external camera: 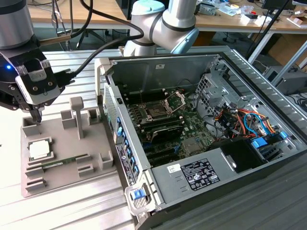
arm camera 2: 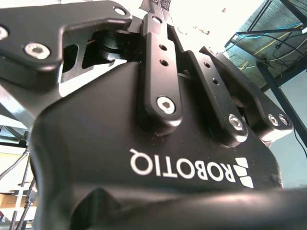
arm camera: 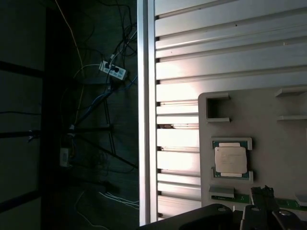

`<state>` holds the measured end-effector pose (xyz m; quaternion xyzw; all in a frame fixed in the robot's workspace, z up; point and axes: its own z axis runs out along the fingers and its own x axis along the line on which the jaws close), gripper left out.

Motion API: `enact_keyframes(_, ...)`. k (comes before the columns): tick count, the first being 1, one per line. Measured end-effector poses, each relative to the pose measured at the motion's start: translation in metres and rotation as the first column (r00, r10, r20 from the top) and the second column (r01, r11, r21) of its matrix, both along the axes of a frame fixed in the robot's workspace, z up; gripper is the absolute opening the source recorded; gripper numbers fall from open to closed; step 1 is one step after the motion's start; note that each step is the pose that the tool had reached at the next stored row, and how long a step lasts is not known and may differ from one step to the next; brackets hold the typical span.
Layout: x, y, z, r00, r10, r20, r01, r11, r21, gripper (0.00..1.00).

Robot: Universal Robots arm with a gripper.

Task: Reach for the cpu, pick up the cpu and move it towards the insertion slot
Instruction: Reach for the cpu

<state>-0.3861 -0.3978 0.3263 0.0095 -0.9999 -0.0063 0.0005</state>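
Note:
The cpu [external camera: 39, 149] is a flat square chip with a pale metal top. It lies in a recess of the grey holder block [external camera: 67, 143] at the exterior view's left. My gripper [external camera: 36, 115] hangs above the block's far corner, a short way beyond the cpu, shut with nothing in it. In the first wrist view the cpu [arm camera: 230, 159] lies just ahead of my gripper [arm camera: 263, 194]. The insertion slot [external camera: 156, 112] is a dark square socket with its silver frame raised. It sits on the green board inside the open computer case [external camera: 211, 177], far from the gripper.
A thin green memory stick [external camera: 62, 163] lies in the holder block beside the cpu. One grey post rises from the block near the case wall. Cables and drive bays [external camera: 249, 124] crowd the case's right side. The block rests on a ribbed aluminium table [arm camera: 216, 52].

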Motion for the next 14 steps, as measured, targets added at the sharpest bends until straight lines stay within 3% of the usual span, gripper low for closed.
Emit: enact_keyframes(14,0.0,0.0,-0.0033,1.0,0.0,0.0,0.0,1.0,-0.0008,0.1)
